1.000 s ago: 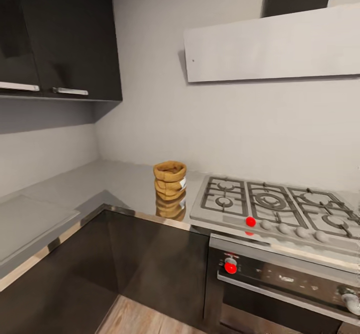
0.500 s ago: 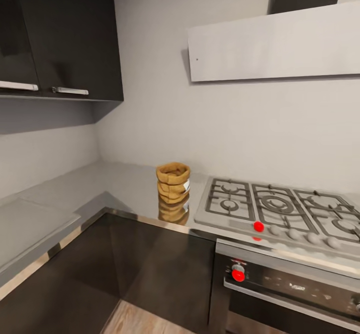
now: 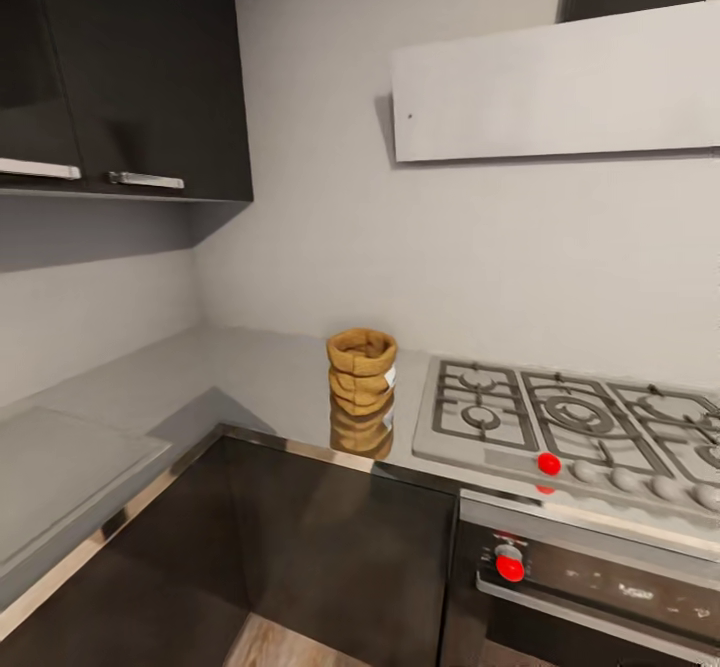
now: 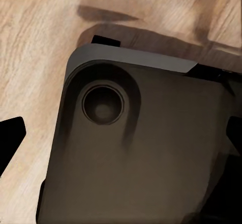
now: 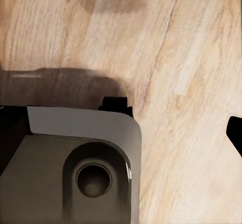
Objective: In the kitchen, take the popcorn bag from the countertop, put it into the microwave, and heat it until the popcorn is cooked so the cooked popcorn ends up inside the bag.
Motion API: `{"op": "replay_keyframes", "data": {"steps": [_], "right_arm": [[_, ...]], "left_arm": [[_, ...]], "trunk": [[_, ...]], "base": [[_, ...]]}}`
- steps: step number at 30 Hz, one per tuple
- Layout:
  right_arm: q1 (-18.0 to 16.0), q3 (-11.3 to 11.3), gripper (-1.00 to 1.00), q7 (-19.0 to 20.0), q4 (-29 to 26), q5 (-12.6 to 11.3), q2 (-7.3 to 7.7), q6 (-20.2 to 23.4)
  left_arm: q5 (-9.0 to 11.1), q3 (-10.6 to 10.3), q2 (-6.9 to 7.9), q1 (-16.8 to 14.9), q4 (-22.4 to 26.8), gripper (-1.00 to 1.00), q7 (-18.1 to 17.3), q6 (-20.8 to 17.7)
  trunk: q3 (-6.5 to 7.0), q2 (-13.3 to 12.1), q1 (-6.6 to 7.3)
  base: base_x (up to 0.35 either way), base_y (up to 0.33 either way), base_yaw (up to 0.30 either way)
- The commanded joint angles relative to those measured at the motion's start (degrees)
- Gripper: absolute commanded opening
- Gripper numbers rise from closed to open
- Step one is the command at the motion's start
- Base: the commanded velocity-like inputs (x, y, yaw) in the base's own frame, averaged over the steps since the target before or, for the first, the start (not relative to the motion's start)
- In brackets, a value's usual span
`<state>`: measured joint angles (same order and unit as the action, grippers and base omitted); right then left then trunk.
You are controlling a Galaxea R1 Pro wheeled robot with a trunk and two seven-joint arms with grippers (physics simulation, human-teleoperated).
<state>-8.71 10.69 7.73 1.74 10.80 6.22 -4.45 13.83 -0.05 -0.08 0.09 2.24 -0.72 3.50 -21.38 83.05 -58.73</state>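
- Head view: the popcorn bag [image 3: 361, 371] stands upright on the glossy grey worktop [image 3: 250, 387], a little below the middle of the frame, its reflection showing just beneath it.
- Just right of the bag lies the grey gas hob [image 3: 570, 432] with its grates, a red knob [image 3: 548, 463] at its front edge.
- Below the hob, at the lower right, sits the dark oven [image 3: 590, 587] with another red knob [image 3: 510, 567] on its panel.
- Dark wall cabinets [image 3: 120, 67] hang in the upper left; a pale extractor hood [image 3: 560, 87] runs across the upper right.
- Dark cabinet fronts [image 3: 330, 547] fill the lower middle, with a strip of wood floor [image 3: 280, 647] at the bottom edge.
- Left wrist view: a dark grey robot base [image 4: 141, 148] with a round recess sits over wooden flooring; a black fingertip [image 4: 10, 138] shows at the left edge and another at the right edge, well apart, so the fingers are spread.
- Right wrist view: the same base [image 5: 75, 163] lies in the lower left over the floor [image 5: 176, 58]; one dark fingertip [image 5: 235, 132] shows at the right edge, and I cannot tell whether these fingers are spread or closed.
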Motion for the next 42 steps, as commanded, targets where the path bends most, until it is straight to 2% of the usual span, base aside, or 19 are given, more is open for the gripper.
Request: {"op": "replay_keyframes", "data": {"steps": [1, 34, 42], "right_arm": [[-0.1, 0.5, 1.00, 0.1, 0.2, 0.5, 0.03, -0.3], [-0.1, 0.6, 1.00, 0.1, 0.2, 0.5, 0.11, -0.2], [-0.1, 0.5, 1.00, 0.1, 0.1, 0.6, 0.27, -0.3]], "left_arm": [[0.4, 0.0, -0.01, 0.0, 0.0, 1.00, -0.1, 0.1], [0.3, -0.2, -0.01, 0.0, 0.0, 1.00, 0.0, 0.3], [0.2, -0.2, -0.01, 0.0, 0.0, 1.00, 0.0, 0.3]], "trunk": [[-0.03, 0.0, 0.00], [0.58, 0.0, 0.00], [0.58, 0.0, 0.00]], "base": [[0.001, 0.006, -0.207], [0.000, 0.000, -0.235], [0.000, 0.000, -0.050]]}}
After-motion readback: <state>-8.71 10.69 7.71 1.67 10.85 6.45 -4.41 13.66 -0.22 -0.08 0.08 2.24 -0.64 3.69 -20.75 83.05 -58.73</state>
